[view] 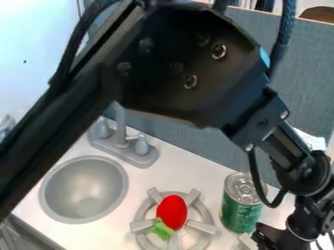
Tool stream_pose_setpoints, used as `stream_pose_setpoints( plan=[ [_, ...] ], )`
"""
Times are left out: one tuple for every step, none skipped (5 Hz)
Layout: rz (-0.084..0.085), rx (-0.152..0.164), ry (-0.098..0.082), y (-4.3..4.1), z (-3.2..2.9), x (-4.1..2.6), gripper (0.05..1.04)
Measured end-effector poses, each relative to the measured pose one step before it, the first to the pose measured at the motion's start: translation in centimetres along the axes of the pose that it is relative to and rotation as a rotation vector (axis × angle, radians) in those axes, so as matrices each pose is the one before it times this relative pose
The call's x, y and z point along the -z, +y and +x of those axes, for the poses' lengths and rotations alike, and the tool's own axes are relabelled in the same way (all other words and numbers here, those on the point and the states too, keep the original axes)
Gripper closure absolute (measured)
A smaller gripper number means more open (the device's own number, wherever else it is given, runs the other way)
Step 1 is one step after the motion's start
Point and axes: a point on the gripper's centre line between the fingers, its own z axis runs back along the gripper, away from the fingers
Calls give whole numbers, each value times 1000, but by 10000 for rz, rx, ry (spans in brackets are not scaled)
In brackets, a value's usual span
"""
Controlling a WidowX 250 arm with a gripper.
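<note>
The black gripper (277,236) is low at the right edge, just right of a green can (240,207) with a silver top. The can stands upright on the white counter; whether the gripper touches it, I cannot tell. Left of the can, a red toy (172,212) with a green leafy end (161,229) lies on the grey stove burner (145,226), its leafy end toward the bottom left. The black arm crosses the upper part of the view and bends down along the right side.
A round grey sink (83,189) is set into the white counter (189,171) at the left. Behind it stands a grey faucet (121,135) with two knobs. A blue-grey panel (306,78) rises along the counter's back.
</note>
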Motion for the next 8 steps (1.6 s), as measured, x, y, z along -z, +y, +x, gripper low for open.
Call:
stream_pose_setpoints(
  plan=[
    [253,74,-10,-330,221,-84,409],
    [30,-37,37,-17,86,163,366],
    [15,-233,-91,162,-239,255,118],
    [-208,-134,-173,44,-442,-1287,87],
    [-636,23,-504,175,-490,-3026,87],
    [-213,-238,-283,1951,9,-2518,85],
    [436,183,39,1255,473,-1030,85],
    [106,-131,-412,1189,2282,-1529,85]
  ],
)
